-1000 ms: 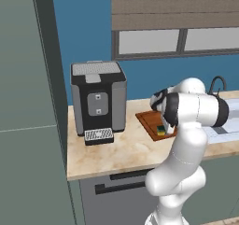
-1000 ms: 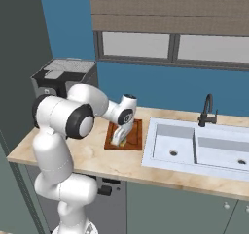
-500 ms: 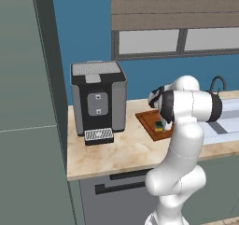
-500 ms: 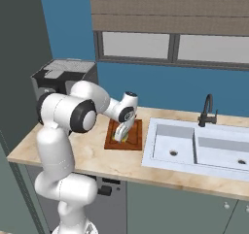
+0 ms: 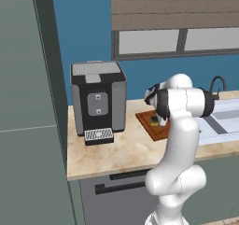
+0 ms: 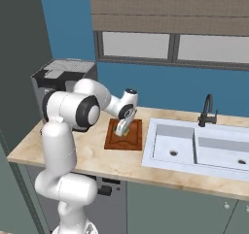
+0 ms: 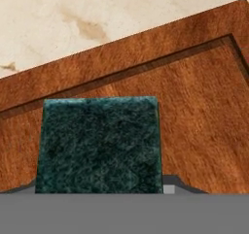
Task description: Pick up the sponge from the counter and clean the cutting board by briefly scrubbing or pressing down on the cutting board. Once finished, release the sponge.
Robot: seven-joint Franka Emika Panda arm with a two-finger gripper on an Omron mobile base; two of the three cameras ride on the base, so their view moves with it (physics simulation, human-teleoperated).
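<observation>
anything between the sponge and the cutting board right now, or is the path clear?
Nothing visible in the way. The gripper is shut on the sponge, which is already over the cutting board; the hand view shows bare wood all around it. Whether the sponge is pressing on the board or just above it, I cannot tell.

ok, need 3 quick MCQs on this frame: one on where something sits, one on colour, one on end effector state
1. Where is the sponge?
A. in the sink basin
B. on the cutting board
C. on top of the coffee machine

2. What colour is the sponge face seen in the hand view?
A. dark green
B. bright red
C. white

3. What is the end effector doing?
A. open, above the faucet
B. shut on nothing, at the window
C. shut on the sponge

Key: 1 B, reddish wood surrounds the sponge in the hand view. 2 A, the scrub face is dark green. 3 C, the sponge sits at the end effector, down over the board in the right base view.
</observation>
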